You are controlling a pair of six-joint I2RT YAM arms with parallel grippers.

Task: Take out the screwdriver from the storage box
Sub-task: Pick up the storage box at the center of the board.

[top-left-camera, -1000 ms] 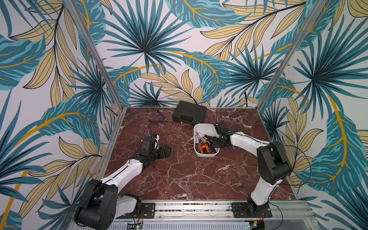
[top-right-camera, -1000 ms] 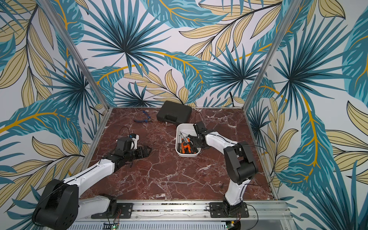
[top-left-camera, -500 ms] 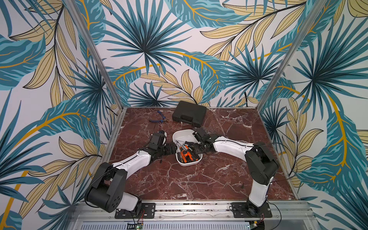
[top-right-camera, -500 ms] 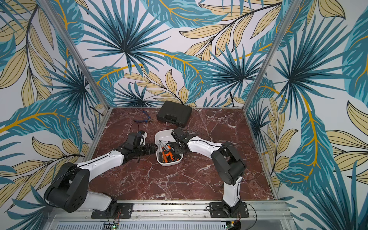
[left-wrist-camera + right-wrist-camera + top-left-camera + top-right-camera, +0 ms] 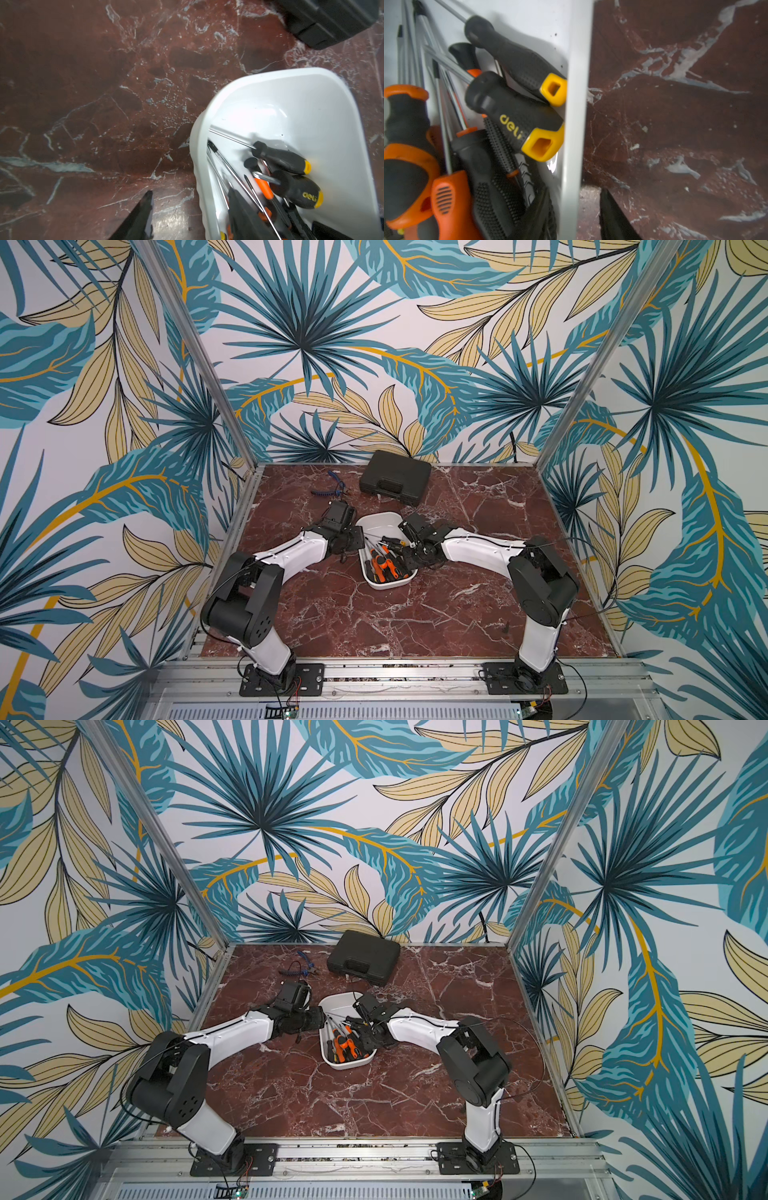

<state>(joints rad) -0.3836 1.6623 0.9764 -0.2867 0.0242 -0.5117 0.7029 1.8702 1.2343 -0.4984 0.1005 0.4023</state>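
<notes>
The storage box [image 5: 380, 518] [image 5: 338, 1002] is a white tub standing mid-table in both top views. It holds several screwdrivers [image 5: 384, 566] with black, yellow and orange handles. My left gripper [image 5: 360, 537] [image 5: 190, 192] is open and straddles the tub's left wall [image 5: 199, 158], its outer finger clear of the wall. My right gripper [image 5: 409, 549] [image 5: 576, 191] is open astride the right wall [image 5: 575, 83], one finger inside beside the handles and the other outside with a gap. A black and yellow screwdriver [image 5: 512, 122] [image 5: 297, 193] lies against that wall.
A closed black case [image 5: 395, 477] [image 5: 363, 957] [image 5: 332, 20] lies at the back of the red marble table. Blue-handled pliers [image 5: 330, 489] [image 5: 297, 969] lie to its left. A small dark bit [image 5: 506, 628] sits near the right arm's base.
The tub has slid left and nearer with the right gripper at its wall. The left arm swung right to the tub's left wall. The right jaws have opened off the wall.
</notes>
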